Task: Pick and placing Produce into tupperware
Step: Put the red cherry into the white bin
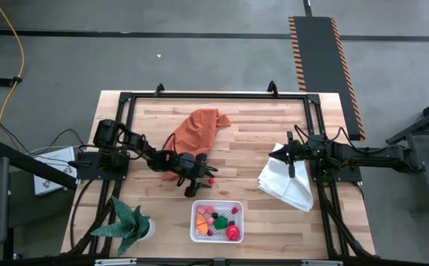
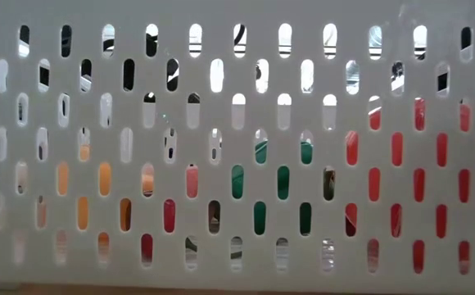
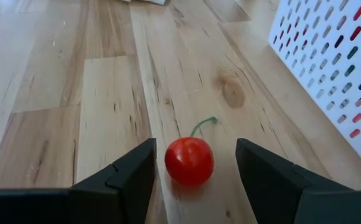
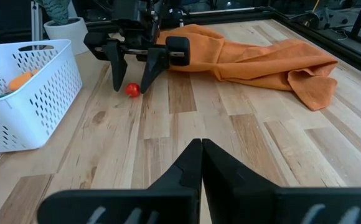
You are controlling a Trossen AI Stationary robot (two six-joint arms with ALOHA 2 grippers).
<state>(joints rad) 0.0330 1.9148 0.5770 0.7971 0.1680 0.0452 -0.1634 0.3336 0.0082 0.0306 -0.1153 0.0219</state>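
Left gripper (image 3: 193,180): I have it open, straddling the cherry (image 3: 189,161).
Risk: cherry probably rolls off if my fingers close off-centre.

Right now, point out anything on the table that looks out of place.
One small red cherry lies loose on the bare wood, outside the white basket that holds the other toy fruit. The left gripper stands open around it. An orange cloth lies crumpled behind it. The right gripper waits shut over a white cloth.
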